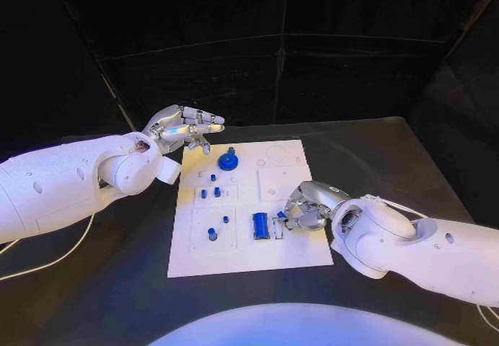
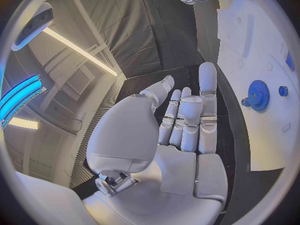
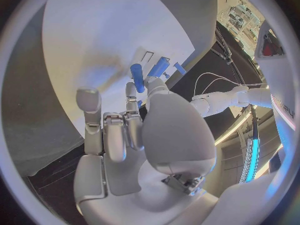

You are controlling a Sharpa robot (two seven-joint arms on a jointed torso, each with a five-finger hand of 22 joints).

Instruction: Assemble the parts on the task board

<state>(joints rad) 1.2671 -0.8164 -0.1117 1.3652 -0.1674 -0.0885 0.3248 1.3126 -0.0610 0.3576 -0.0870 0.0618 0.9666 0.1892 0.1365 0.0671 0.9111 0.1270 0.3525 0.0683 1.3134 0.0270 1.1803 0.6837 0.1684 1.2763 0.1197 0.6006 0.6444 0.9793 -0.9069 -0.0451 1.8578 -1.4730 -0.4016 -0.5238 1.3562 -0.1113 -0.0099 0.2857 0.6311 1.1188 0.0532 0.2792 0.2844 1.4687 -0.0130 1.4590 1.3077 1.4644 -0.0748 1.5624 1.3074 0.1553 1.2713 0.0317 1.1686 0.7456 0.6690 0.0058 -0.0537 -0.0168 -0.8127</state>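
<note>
- The task board (image 1: 249, 249) lay flat in the middle of the black surface (image 1: 104, 303), its long side running away from the robot.
- A blue gear (image 1: 228, 160) sat near the board's far end, with small blue pegs (image 1: 212, 192) standing in the blocks nearer the middle and a longer blue bar (image 1: 260, 225) lying toward the near end.
- The left hand (image 1: 187, 128) hovered just past the board's far left corner, its fingers (image 2: 207, 92) loosely extended and apart, holding nothing.
- The right hand (image 1: 301, 209) was down over the board's near right part, beside the bar, its fingers (image 3: 128, 130) curled.
- From the right wrist, a small blue peg (image 3: 137, 77) appeared pinched at that hand's fingertips above the white board.
</note>
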